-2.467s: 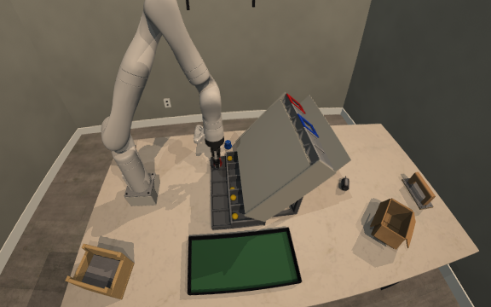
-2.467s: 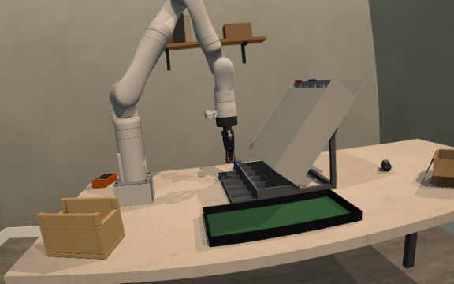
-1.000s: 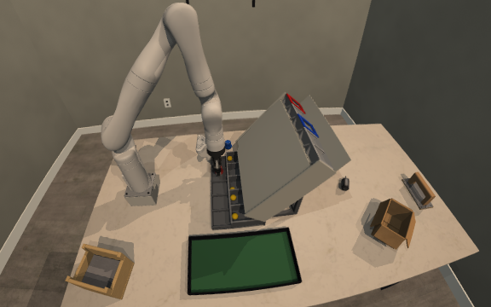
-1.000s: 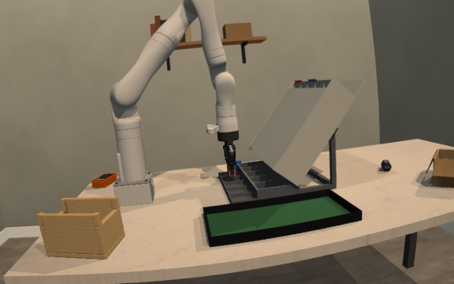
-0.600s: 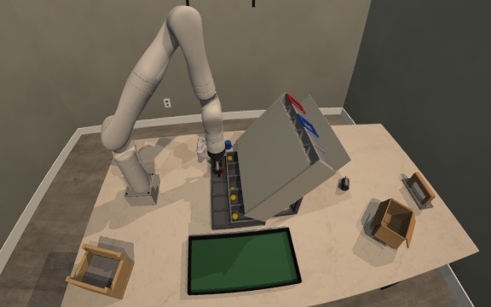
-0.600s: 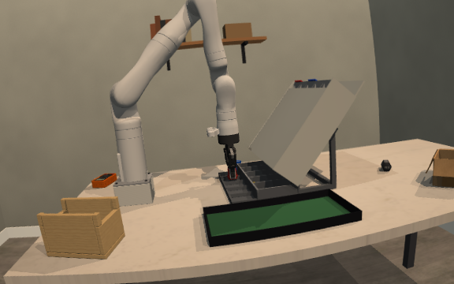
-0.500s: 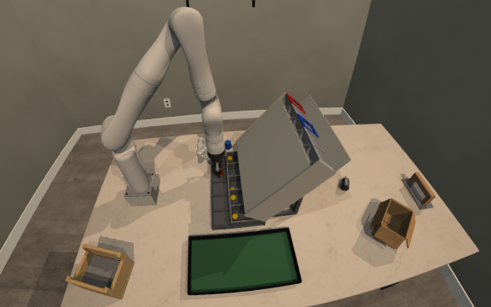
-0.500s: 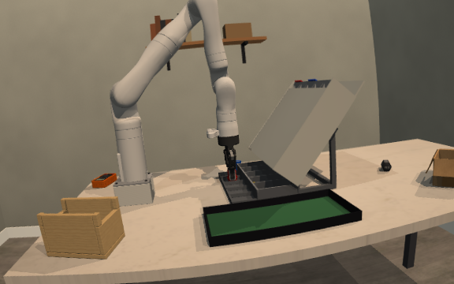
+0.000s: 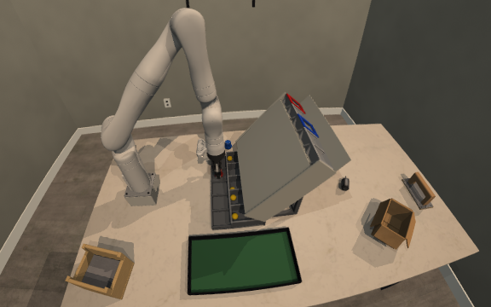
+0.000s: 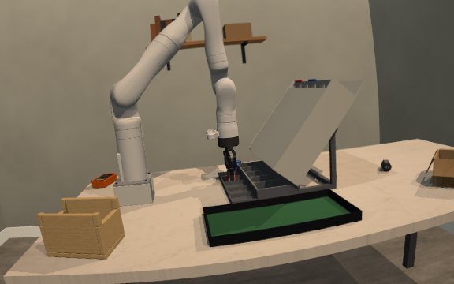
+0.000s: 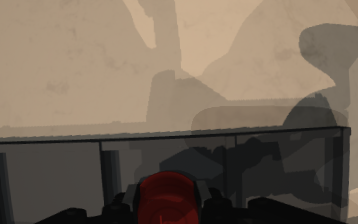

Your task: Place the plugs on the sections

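My gripper [image 9: 218, 174] [image 10: 232, 177] [image 11: 167, 198] is shut on the red plug [image 10: 232, 176] [image 11: 169, 195]. It holds the plug low at the flat front part, over the second section from the back; whether it touches the floor there is unclear. The blue plug [image 9: 228, 144] [image 10: 238, 164] stands on the table just behind the tray. Several yellow marbles, such as one at the back [image 9: 229, 158] and one at the front [image 9: 234, 217], lie in the tray's compartments. The red band [image 10: 298, 81] and blue band [image 10: 312, 80] mark two funnels. The cover [image 9: 271, 158] [image 10: 286, 126] hides the pipes.
A green tray [image 9: 245, 260] [image 10: 270, 221] lies in front of the apparatus. A wooden box [image 9: 126, 273] [image 10: 73, 237] stands front left. A small black object [image 9: 344, 183] [image 10: 385, 165] and an open cardboard box [image 9: 384, 228] [image 10: 449, 167] are to the right. The tilted cover rises beside the gripper.
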Controlling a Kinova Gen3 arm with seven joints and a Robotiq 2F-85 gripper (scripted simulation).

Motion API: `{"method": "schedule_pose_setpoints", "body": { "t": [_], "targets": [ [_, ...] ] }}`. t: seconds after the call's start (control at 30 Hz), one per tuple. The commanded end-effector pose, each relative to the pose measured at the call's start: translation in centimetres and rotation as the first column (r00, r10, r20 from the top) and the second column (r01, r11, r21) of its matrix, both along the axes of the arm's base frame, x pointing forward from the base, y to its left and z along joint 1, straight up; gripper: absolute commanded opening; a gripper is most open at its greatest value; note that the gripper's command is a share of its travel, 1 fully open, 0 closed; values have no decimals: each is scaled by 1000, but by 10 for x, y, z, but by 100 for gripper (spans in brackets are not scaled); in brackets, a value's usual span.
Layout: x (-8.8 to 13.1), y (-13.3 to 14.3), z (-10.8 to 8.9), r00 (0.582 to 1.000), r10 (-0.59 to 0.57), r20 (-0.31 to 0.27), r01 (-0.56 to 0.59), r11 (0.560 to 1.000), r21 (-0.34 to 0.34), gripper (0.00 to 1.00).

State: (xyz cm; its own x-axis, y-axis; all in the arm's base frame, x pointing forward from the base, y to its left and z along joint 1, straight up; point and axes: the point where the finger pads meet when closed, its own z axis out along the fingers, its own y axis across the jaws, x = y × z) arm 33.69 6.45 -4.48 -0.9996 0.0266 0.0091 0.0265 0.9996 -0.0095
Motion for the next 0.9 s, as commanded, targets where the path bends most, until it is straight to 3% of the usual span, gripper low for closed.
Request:
{"method": "schedule_pose_setpoints", "body": {
  "t": [0.0, 0.37, 0.4, 0.87],
  "targets": [
    [2, 0, 0, 1000, 0, 3, 0, 1000, 1, 0],
    [2, 0, 0, 1000, 0, 3, 0, 1000, 1, 0],
    [0, 0, 0, 1000, 0, 1, 0, 1000, 0, 42],
    [0, 0, 0, 1000, 0, 1, 0, 1000, 0, 42]
  ]
}}
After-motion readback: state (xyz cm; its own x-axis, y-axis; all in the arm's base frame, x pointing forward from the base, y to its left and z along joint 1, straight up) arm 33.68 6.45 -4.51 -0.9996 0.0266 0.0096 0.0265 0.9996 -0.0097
